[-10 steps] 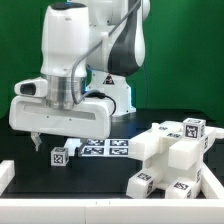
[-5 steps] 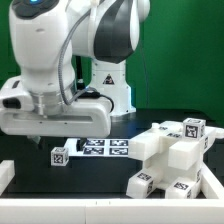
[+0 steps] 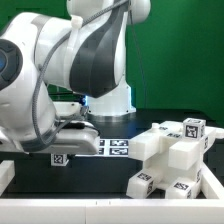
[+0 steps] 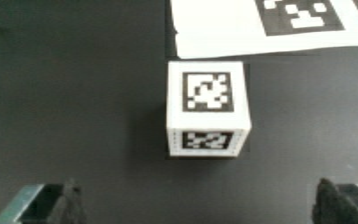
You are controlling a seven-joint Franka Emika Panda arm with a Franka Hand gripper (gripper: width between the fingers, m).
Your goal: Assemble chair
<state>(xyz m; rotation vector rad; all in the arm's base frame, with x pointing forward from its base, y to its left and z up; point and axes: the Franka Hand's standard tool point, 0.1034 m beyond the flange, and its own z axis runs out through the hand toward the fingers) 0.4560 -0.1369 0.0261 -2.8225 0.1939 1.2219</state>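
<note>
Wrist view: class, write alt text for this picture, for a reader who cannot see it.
A small white block with black marker tags on two faces lies on a black table, apart from the open gripper, whose two dark fingertips frame the foreground. A corner of the marker board lies beyond the block.

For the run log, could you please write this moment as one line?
gripper: open, above small white tagged block | block: lying on black table, ungrasped | marker board: beside block | white chair parts: exterior view's right

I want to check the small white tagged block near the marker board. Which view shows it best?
The wrist view: the small white block lies whole between the open gripper fingers. In the exterior view only one tagged face shows under the arm.
</note>
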